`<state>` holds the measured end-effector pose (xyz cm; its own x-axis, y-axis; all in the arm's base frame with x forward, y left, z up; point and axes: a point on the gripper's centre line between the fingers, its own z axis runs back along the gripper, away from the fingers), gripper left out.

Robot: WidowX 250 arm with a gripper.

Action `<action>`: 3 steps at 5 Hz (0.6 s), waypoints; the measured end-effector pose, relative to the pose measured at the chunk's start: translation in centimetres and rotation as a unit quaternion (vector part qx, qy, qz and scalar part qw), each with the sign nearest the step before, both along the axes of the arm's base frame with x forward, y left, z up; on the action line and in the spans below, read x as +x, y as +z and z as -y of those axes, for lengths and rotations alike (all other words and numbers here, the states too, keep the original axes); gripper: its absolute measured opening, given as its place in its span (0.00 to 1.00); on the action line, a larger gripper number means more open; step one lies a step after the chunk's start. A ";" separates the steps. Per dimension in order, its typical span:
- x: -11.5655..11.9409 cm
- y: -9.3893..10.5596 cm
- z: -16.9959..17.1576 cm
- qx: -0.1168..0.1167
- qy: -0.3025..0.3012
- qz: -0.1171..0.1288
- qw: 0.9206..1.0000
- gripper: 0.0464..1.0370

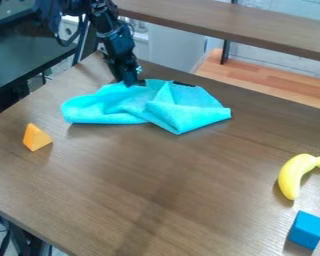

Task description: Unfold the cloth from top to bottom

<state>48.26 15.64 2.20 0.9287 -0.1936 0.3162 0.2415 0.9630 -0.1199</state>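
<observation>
A wood-grain surface (pixel 156 200) holds a half-crumpled scene, a black robot arm (pixel 114 35) angled down at its far side. Below the arm lies a turquoise cloth (pixel 183 107), creased and layered toward the surface's far edge, one folded corner pointing to the near side. The black tool (pixel 130 84) hangs at the cloth's far edge, apparently touching it — whether open or closed on fabric, one cannot tell. The unfolding looks to be in its early stages: the left part lies lower and broader, but overlapping folds at centre and right have yet to be opened and drawn toward the near side. Well apart sit a yellow toy banana (pixel 293 172), a blue block (pixel 305 230) and — smallest of all — an orange wedge (pixel 36 137)
</observation>
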 end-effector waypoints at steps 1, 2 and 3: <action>-0.1 -0.1 0.2 -0.010 -0.006 -0.006 1.000 0.12; -0.1 0.0 0.5 -0.018 -0.011 -0.003 1.000 0.01; -0.8 -0.5 1.2 -0.030 -0.023 0.001 0.999 0.00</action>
